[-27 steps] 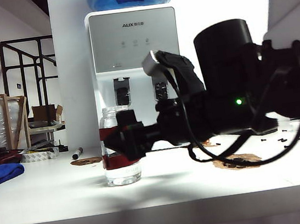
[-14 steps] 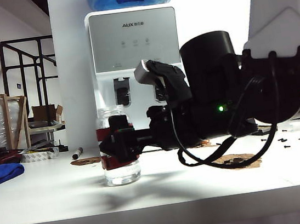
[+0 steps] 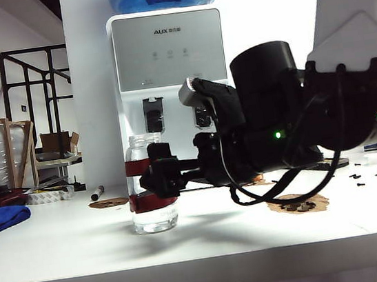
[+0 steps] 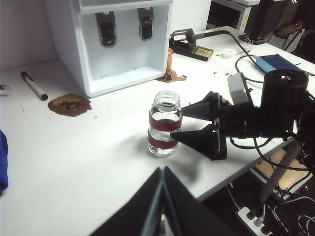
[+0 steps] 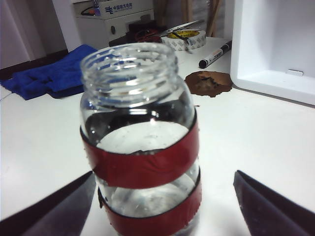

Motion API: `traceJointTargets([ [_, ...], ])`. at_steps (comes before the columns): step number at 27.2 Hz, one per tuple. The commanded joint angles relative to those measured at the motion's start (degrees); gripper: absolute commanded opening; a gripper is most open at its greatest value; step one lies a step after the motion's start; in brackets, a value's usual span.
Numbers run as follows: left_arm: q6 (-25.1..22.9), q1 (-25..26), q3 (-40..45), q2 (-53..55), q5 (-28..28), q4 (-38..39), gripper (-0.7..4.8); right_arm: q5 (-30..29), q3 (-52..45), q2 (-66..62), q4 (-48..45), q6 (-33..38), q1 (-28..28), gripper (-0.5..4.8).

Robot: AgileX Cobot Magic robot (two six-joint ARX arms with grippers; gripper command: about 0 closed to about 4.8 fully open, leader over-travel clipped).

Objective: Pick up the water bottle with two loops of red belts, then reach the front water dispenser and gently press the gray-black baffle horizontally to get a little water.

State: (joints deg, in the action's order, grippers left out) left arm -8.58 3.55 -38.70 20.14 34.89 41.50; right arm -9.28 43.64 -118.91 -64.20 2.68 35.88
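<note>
Since the earlier frame, the right gripper (image 3: 160, 177) has been drawn slightly back toward the right, its tips now at the right edge of the water bottle (image 3: 151, 191). Both wrist views reveal the spread: the right gripper (image 4: 189, 125) is held wide apart, one fingertip on each side of the water bottle (image 4: 164, 124), not touching. The bottle stands upright on the table (image 3: 71, 250), in front of the water dispenser (image 3: 168, 67). The left gripper (image 4: 162, 178) is seen pressed together, held well apart above the near table edge.
</note>
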Motion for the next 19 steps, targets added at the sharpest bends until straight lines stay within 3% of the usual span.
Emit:
traceJointTargets([
  [1, -0.22, 0.07, -0.42, 0.20, 0.02, -1.25, -0.05, -1.38, 1.60, 0.13, 2.01, 0.35, -0.09, 4.79],
  [19, -0.15, 0.07, -0.42, 0.20, 0.00, -1.31, -0.05, -7.28, 6.21, -2.12, 4.22, 1.29, -0.04, 4.79],
])
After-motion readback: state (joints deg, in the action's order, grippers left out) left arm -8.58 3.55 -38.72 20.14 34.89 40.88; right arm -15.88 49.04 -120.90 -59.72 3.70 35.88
